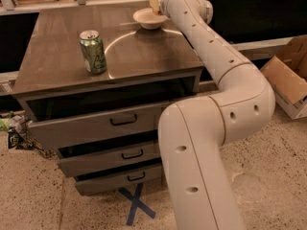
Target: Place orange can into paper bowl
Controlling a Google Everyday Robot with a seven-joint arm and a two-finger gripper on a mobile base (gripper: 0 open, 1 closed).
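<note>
The paper bowl (149, 18) is off-white and shallow and sits at the far right of the cabinet top. My arm reaches over the cabinet's right side, and its wrist ends just right of the bowl. The gripper (156, 3) is at the bowl's far right rim, mostly hidden behind the wrist. A small orange-tan patch (154, 5) shows there at the rim; it looks like part of the orange can, and the rest is hidden. A green can (93, 51) stands upright at the front left of the top.
The wooden cabinet (144, 56) has three drawers, each slightly open. A dark shelf runs behind it. An open cardboard box (288, 75) stands on the floor at the right. A blue tape X (136, 205) marks the floor in front.
</note>
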